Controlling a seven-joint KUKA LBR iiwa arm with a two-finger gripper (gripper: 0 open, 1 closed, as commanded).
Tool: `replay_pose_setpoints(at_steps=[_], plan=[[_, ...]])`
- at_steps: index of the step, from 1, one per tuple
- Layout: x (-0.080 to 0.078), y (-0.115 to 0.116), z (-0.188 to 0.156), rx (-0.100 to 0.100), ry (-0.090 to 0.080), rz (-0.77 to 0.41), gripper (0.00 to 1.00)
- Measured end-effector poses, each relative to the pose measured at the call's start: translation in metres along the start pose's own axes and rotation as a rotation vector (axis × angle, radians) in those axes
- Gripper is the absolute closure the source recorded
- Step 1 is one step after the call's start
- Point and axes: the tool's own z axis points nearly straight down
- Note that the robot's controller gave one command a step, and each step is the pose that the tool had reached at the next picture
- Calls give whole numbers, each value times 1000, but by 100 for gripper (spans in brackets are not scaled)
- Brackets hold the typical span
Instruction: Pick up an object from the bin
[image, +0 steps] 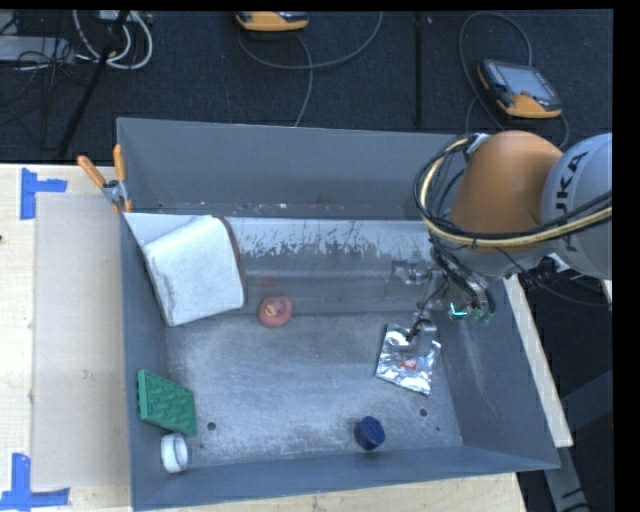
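- The single camera looks down on the grey bin (300, 400) from above, tilted so the far wall (300, 170) at 12 o'clock shows its inner face.
- It stands far enough back to frame the whole bin, with dark floor (330, 90) beyond at 12 o'clock.
- The arm (500, 190) enters from 3 o'clock.

- White folded block (195, 268), upper left, lying tilted.
- Small pinkish-red round thing (275, 311), near the block's right, apart from it.
- Green flat ridged piece (165, 400), lower left.
- Small white cap (174, 452), just below the green piece.
- Small blue round thing (369, 433), lower middle, well apart from the rest.
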Motion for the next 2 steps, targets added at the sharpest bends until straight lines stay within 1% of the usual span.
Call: replay_pose_setpoints(at_steps=[1, 2], plan=[[27, -31, 95, 0, 2, 53, 0], [24, -30, 90, 0, -7, 48, 100]])
